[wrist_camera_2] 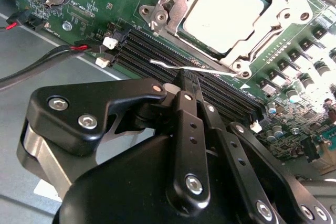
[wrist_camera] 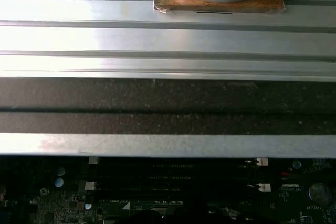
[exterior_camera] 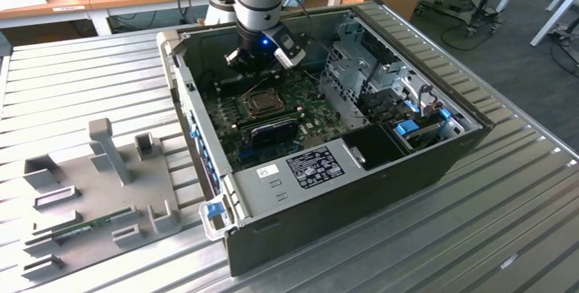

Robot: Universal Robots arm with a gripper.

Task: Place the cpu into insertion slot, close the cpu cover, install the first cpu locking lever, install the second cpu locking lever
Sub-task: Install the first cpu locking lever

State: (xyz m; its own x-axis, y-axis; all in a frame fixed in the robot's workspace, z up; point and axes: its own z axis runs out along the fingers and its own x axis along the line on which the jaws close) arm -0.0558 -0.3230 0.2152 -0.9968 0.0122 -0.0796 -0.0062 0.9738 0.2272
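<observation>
Two black fingers [wrist_camera_2: 190, 124] of your gripper [wrist_camera_2: 186, 80] stand drawn together in the second wrist view, their tips right at a thin wire lever [wrist_camera_2: 205, 69]. They do not pinch the wire; at most they touch it. Just beyond the lever run the long black memory slots [wrist_camera_2: 147, 43]. Past them lies the slot, its silver cover [wrist_camera_2: 286, 17] folded flat around the cpu [wrist_camera_2: 226, 9], whose pale face shows through the window. With the chip seated and the cover down, the lever stands free of the frame, so locking looks to be the step in hand.

In the exterior view the gripper [exterior_camera: 262, 61] hangs inside the open case [exterior_camera: 362, 171] at 12 o'clock of the slot [exterior_camera: 263, 103]. The drive cage [exterior_camera: 357, 69] sits at the slot's 2 o'clock.

Expect the lever to handle as a light, stiff, springy wire, slick under the fingers and apt to snap back. Its bent free end looks the best hold, well clear of the fragile chip and the board [wrist_camera_2: 105, 3].
</observation>
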